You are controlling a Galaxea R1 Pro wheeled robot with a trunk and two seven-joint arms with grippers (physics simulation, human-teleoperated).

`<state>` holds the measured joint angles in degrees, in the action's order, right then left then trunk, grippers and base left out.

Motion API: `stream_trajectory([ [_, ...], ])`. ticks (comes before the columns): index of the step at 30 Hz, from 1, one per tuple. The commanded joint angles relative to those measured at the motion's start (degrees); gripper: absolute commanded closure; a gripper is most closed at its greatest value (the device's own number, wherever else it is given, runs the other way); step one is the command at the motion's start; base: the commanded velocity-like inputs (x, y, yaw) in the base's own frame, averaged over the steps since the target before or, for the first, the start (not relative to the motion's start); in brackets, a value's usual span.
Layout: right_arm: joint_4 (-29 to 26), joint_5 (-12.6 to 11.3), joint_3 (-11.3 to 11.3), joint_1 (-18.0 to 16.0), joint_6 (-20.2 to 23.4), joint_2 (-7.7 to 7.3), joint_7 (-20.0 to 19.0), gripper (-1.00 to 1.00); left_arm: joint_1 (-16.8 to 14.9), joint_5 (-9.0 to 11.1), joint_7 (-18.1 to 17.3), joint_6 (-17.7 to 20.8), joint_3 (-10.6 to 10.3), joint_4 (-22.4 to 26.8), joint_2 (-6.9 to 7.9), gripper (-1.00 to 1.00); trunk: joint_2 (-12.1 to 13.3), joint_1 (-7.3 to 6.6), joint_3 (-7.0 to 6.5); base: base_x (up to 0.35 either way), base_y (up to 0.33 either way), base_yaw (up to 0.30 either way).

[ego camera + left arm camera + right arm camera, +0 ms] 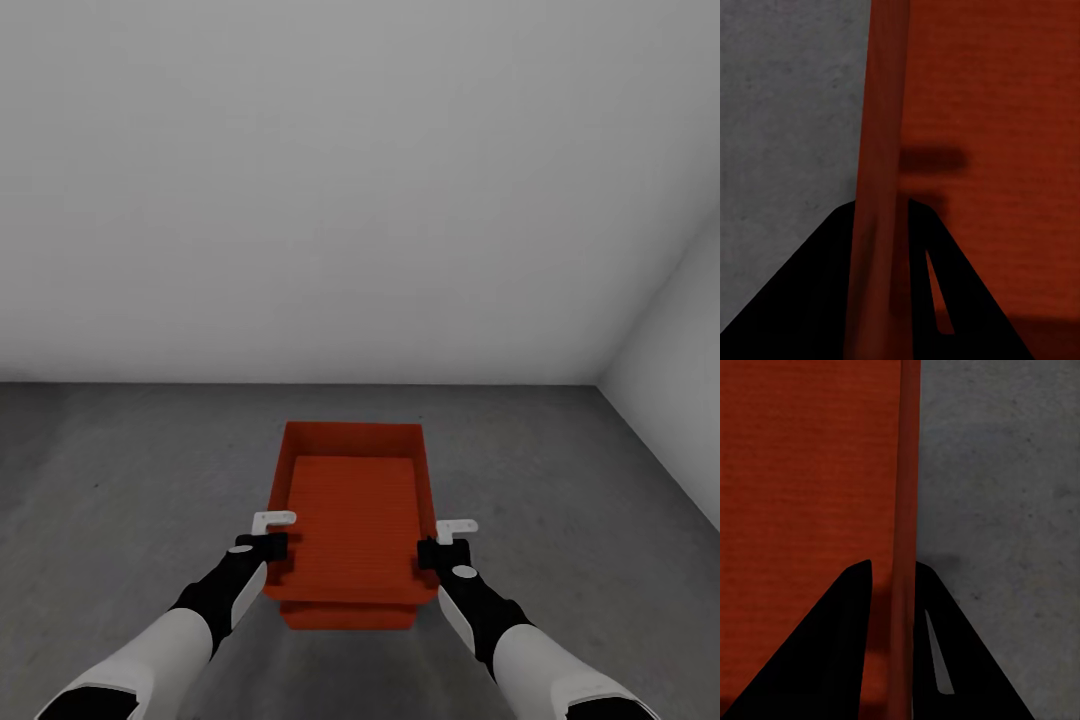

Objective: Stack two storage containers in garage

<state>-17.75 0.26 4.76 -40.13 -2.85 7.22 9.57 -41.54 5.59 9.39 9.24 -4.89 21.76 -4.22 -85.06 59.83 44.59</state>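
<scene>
Bins first: two orange-red ones, stacked. The top bin (352, 520) sits nested on the bottom bin (348, 614), and all I can see of the lower one is a strip poking out at the near end, at 6 o'clock from the top one. Both are held up off the dark grey floor (120, 480) of the garage, dead centre in the head view, long side pointing away from the robot toward the pale back wall (330, 180). A second wall (680, 330) comes in at about 3 o'clock and makes a corner.

Left gripper (268, 535) is at the bin's 9 o'clock side, right gripper (448, 540) at its 3 o'clock side, both near the end closest to the robot. Each one straddles a long wall of the top bin: in the left wrist view the gripper (881, 225) has the thin wall (879, 112) running right between its two dark fingers, one inside the bin and one outside over the concrete. Same deal in the right wrist view, gripper (894, 577) with the wall (906, 457) between the fingers. Both look clamped onto the top bin's walls, fingers snug against them.

Inside of the top bin has nothing in it, just a ribbed bottom.
</scene>
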Motion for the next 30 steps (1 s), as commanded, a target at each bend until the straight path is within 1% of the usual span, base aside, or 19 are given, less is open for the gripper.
stream_trajectory([
  [1, 0.1, 0.0, -1.0, 0.0, -0.1, -0.20, 2.3, 1.00, 0.0, -0.7, 0.9, 0.4, 2.2, 0.3, 1.41, 1.00, 0.0, 0.00, 0.04, 0.000, 0.000, 0.000],
  [10, 0.1, 0.0, -1.1, 0.0, -0.1, -0.36, 2.3, 1.00, 0.0, -0.6, 0.9, 0.4, 2.2, 0.2, 1.32, 1.00, 0.0, 0.00, 0.04, 0.000, 0.000, 0.064],
  [30, 0.1, 0.0, -1.1, 0.0, -0.2, -0.37, 2.4, 1.00, 0.0, -0.6, 0.9, 0.4, 2.2, 0.2, 1.26, 1.00, 0.0, 0.00, 0.04, 0.000, 0.000, 0.002],
])
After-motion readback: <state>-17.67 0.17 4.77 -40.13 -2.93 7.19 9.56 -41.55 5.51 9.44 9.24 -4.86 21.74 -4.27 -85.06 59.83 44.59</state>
